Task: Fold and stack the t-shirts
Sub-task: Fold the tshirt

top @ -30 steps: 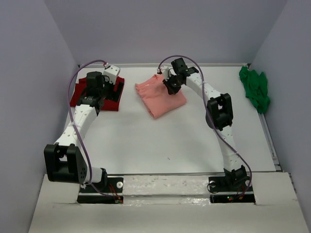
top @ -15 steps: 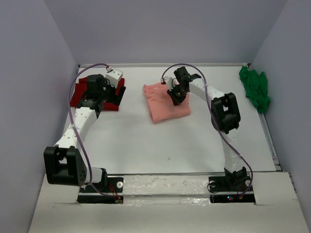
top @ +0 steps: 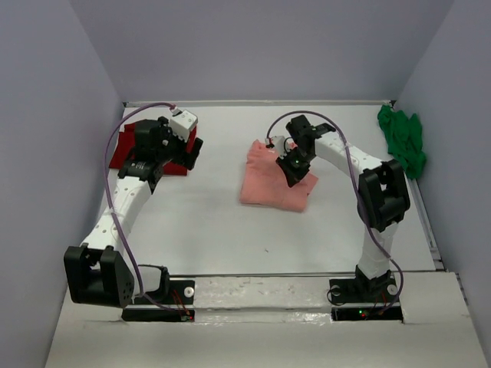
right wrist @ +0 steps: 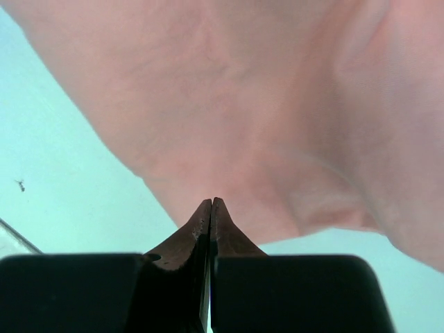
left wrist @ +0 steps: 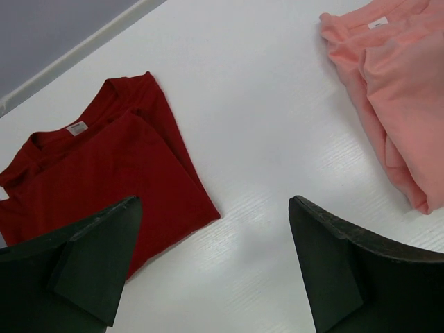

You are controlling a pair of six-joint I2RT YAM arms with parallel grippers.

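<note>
Now the salmon-pink shirt (top: 268, 184) lies near the middle of the smooth white worktop (top: 215, 230), folded into a soft, rough rectangle with rumpled edges. The right end effector (right wrist: 210, 202) sits over its far right part, fingers pressed fully together and pinching a fold of the pink cloth. Farther back on the left, the dark red shirt (left wrist: 104, 173) lies flat and neatly folded, a small white neck label (left wrist: 78, 127) at its collar. The left end effector (left wrist: 211, 208) hangs just beside its right edge, fingers spread wide, holding nothing. The bright green shirt (top: 404, 142) is a crumpled heap at the far right against the wall (top: 460, 115), well apart from the others.
</note>
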